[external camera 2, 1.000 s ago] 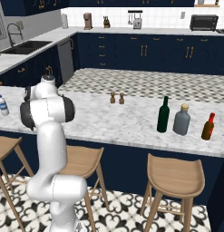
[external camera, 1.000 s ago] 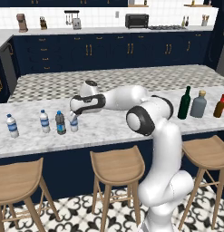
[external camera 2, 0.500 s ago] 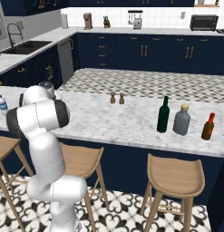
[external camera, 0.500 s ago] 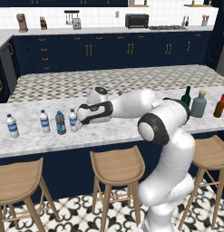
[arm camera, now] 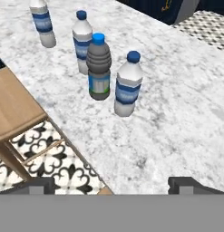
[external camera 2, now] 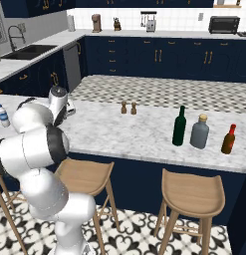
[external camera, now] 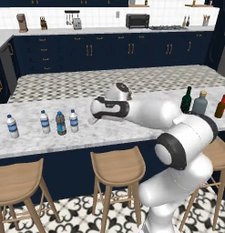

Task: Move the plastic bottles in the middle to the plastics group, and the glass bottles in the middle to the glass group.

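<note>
Four small blue-capped plastic bottles point(arm camera: 99, 68) stand grouped on the marble tabletop point(arm camera: 177, 113); our fingers point(arm camera: 111, 185) hang spread and empty nearby, so we judge plastics sorted.

Along the front edge of the bench point(external camera: 132, 132), bare marble lies open between the claw point(external camera: 92, 119) and the nearest clear bottle point(external camera: 74, 120). The smoky-grey bottle point(external camera: 60, 123) stands just beside it, leaving hardly any gap. Toward the right end the green bottle point(external camera: 186, 99), grey-blue bottle point(external camera: 200, 103) and amber-red bottle point(external camera: 220, 106) crowd together.

Arm reaching left, hand point(external camera: 93, 119) wide open
</note>
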Robot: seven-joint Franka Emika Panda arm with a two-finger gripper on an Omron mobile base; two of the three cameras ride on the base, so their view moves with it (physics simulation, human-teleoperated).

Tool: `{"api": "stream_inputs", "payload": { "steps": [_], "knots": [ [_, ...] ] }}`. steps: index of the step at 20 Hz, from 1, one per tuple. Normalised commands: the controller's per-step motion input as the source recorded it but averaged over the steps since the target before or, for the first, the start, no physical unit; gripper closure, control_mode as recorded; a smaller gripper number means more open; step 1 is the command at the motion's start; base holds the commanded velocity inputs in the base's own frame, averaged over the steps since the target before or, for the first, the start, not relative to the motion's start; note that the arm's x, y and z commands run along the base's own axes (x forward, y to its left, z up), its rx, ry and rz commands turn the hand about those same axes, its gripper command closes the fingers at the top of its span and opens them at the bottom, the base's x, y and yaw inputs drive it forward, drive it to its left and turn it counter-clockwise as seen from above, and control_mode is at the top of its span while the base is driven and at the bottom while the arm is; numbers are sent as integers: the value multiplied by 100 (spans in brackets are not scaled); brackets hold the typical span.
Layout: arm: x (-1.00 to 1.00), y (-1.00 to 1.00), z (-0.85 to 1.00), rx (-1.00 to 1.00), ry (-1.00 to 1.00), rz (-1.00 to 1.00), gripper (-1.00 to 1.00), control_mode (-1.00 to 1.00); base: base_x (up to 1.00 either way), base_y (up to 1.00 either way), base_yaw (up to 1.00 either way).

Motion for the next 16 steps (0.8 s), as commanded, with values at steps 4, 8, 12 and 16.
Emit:
{"api": "stream_inputs", "payload": {
  "steps": [4,8,12,16],
  "knots": [
    [-77,-66,61,11,0,-15,-100,-100,0,0,0],
    [-97,-70,49,10,0,-16,-100,-100,0,0,0],
    [-100,-73,49,10,0,-16,-100,-100,0,0,0],
    [-100,-67,61,9,0,-16,-100,-100,0,0,0]
  ]
}}
